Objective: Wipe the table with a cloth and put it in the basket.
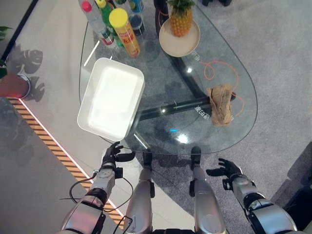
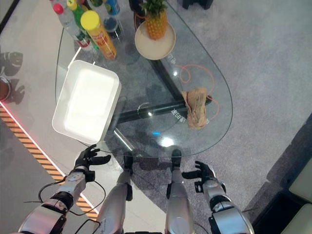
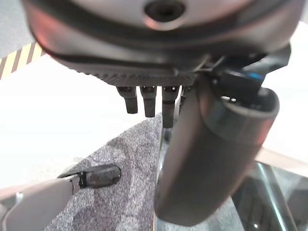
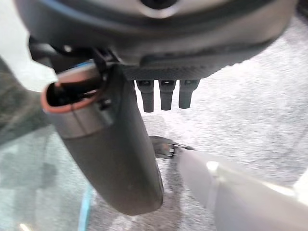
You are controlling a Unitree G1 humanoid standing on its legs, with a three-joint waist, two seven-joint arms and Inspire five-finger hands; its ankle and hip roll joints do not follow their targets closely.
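Over on the left, the left robot hand is hanging just off the near edge of the worktop, its dark fingers relaxed and spread, holding nothing; its wrist view is looking past a row of short fingertips and a thick smooth thumb onto speckled grey carpet. Just beyond it, a white rectangular basket with rounded corners and glossy walls is sitting on the left part of the rounded, clear glass worktop. Behind the basket, a cluster of bottles is standing beside a yellow-capped can. Further along, a pineapple is standing upright on a pale round plate. Toward the right, the cloth, tan and crumpled into a long bunch, is lying on the glass near the right edge, well apart from the basket. The right robot hand is hovering off the near right edge, fingers splayed and empty, over the carpet.
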